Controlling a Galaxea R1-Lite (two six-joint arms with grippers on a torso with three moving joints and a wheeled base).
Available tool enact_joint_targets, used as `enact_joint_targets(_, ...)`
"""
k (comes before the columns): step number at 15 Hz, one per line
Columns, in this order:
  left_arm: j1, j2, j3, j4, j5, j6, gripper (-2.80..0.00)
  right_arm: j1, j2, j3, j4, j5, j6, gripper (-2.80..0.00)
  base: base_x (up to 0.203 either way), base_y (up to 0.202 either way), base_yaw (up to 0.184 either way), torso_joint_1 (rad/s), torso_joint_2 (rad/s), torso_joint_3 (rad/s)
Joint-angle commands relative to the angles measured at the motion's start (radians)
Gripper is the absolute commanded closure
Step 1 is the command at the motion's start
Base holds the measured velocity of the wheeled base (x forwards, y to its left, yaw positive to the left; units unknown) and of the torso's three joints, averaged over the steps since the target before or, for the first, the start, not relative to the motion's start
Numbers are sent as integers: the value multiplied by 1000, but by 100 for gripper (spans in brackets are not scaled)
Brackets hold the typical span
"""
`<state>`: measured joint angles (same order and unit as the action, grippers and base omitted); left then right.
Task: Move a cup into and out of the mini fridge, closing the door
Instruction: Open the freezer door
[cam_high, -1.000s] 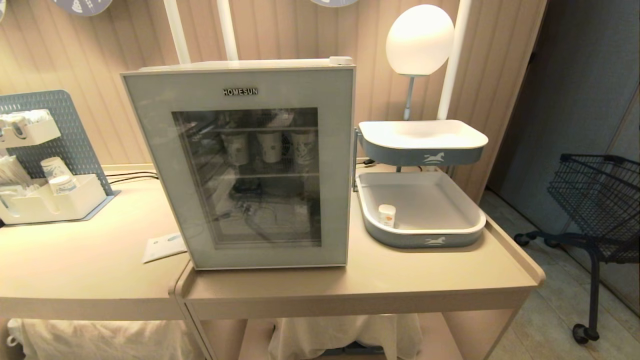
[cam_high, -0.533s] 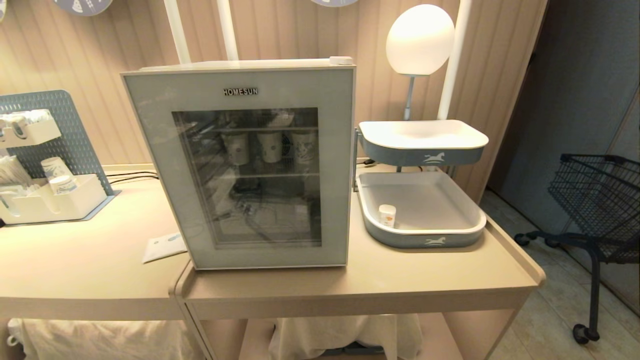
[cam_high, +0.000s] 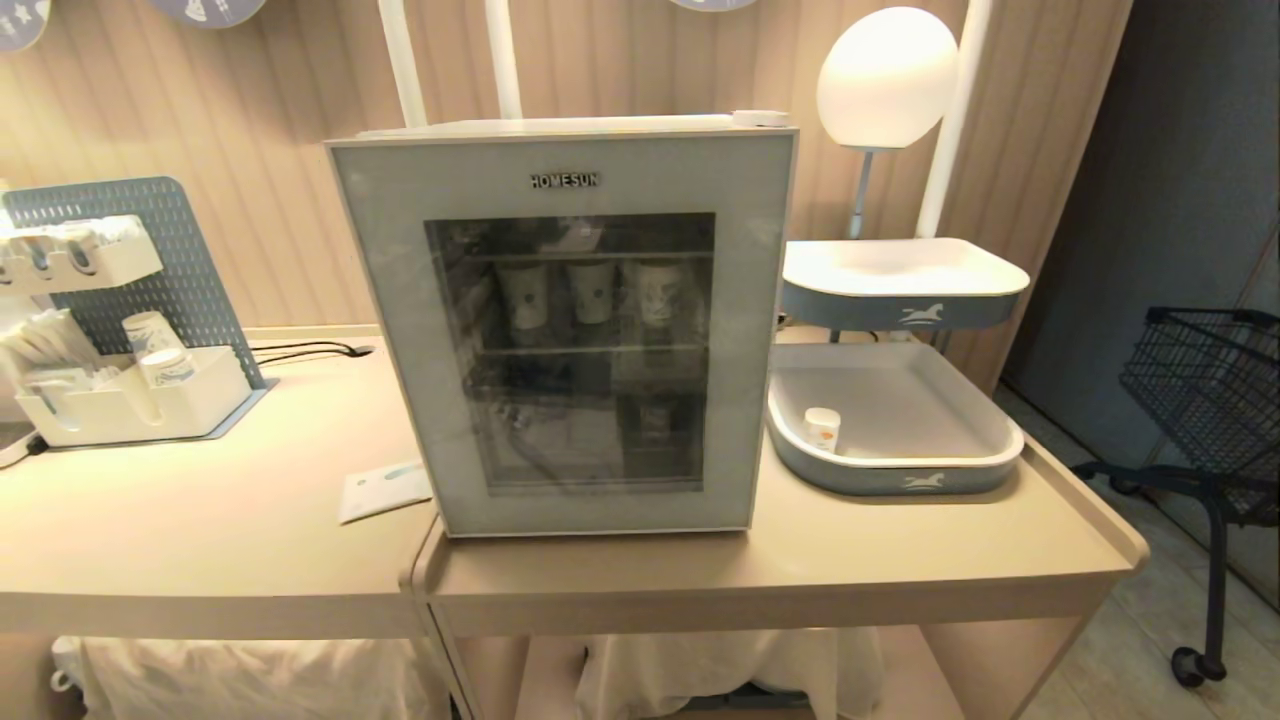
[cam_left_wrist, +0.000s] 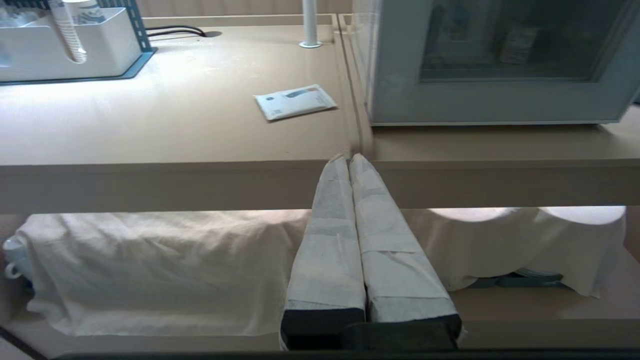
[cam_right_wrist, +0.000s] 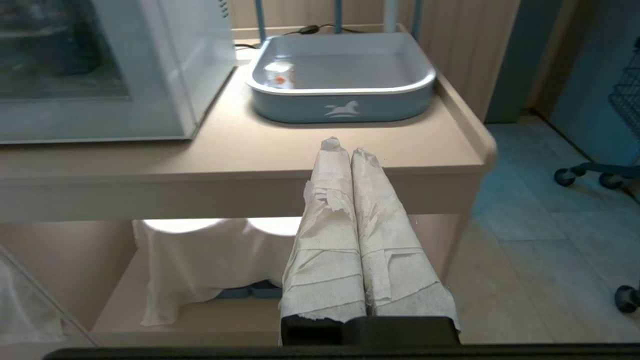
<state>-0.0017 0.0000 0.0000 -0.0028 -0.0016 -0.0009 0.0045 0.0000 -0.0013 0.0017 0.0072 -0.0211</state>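
**Nothing begun: cup in the tray, fridge door shut**

The tiny white plastic cup (cam_high: 822, 429) with orange marks stands in the lower blue-and-white tray (cam_high: 900, 482), near that tray's front corner on the fridge side; the tray sits by the tabletop's right edge. The boxy white mini fridge (cam_high: 570, 128) stands just beside it, and its grey-framed glass door (cam_high: 585, 340) is closed, with taller paper cups (cam_high: 590, 292) visible on the upper wire shelf behind the glass. The left gripper (cam_left_wrist: 349, 159) hangs below the tabletop's front edge, its paper-wrapped fingers pressed together on nothing. The right gripper (cam_right_wrist: 341, 146) moves likewise before the front edge, facing the tray, fingers together and empty. By this showing every step remains: opening the door, placing the cup inside, retrieving it and closing the door.
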Motion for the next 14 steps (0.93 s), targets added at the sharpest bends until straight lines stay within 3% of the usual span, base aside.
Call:
enact_joint_targets(1,0,-2,2,0,0,-1,0,-1,2,0,0,0,0,0,0,193,1,2,7,-2)
enact_joint_targets(7,0,-2,0,0,0,-1,0,-1,2,0,0,0,0,0,0,180,3,5,1,4)
enact_joint_targets(14,0,-2,2,0,0,-1,0,-1,2,0,1,-3,3,0,0,10,1,1,0,0)
